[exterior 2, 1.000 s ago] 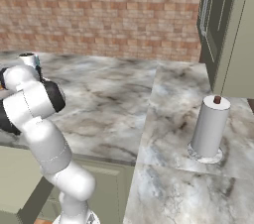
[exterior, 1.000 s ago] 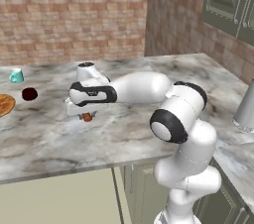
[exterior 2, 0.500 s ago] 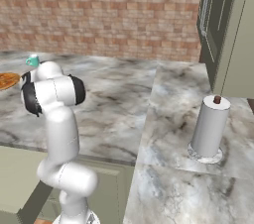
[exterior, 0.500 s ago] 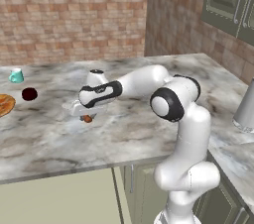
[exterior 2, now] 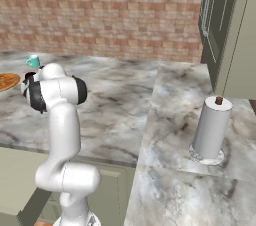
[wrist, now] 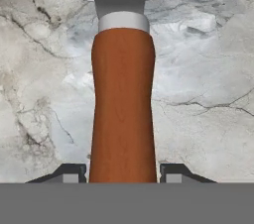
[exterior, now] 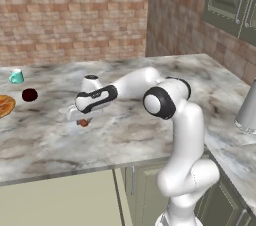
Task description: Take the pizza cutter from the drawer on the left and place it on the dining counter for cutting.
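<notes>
My gripper [exterior: 80,117] hangs low over the dining counter [exterior: 131,137], left of its middle, shut on the pizza cutter [exterior: 83,123]. In the hand view the reddish-brown handle of the pizza cutter [wrist: 123,104] runs up from between my gripper [wrist: 123,174] tips to a grey collar and the pale round blade at the top edge. Veined marble of the dining counter [wrist: 208,69] lies close beneath it. The arm stretches far left across the dining counter [exterior 2: 115,110]. The drawer is open at the lower left, below the counter.
A dark red ball [exterior: 30,94], a teal cup [exterior: 16,76] and a pizza [exterior: 2,105] sit at the counter's left end. A paper-towel holder [exterior 2: 210,130] stands on the right wing. A brick wall backs the counter, and green cabinets hang at the upper right.
The arm has swung further left along the counter and dipped lower, carrying the pizza cutter with it. The grip has stayed shut.
</notes>
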